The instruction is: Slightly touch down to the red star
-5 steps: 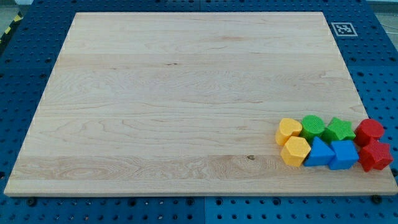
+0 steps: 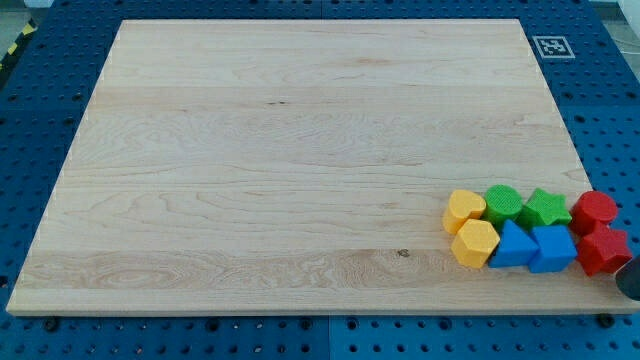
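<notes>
The red star (image 2: 604, 250) sits at the view's bottom right, at the end of a tight bunch of blocks on the wooden surface (image 2: 300, 150). A dark rounded shape (image 2: 628, 282) shows at the view's right edge, just below the star. It looks like the rod's tip, near the star, but I cannot tell if it touches. So the touch seems close, not surely done. Just above the star is a red round block (image 2: 596, 210), and beside the star a blue block (image 2: 552, 247).
</notes>
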### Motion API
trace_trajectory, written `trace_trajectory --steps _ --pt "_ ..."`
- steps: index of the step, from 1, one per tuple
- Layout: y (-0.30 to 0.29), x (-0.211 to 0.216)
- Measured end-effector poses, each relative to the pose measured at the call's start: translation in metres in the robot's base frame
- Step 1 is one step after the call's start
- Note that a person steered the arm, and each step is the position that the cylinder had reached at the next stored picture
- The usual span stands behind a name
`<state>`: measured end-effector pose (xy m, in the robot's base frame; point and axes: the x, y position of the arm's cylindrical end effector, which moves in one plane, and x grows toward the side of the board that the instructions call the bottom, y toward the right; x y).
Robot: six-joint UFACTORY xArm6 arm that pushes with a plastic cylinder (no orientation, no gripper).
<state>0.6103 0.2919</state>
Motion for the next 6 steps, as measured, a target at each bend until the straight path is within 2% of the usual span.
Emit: trace_trajectory --steps 6 --pt "0.0001 -0.0084"
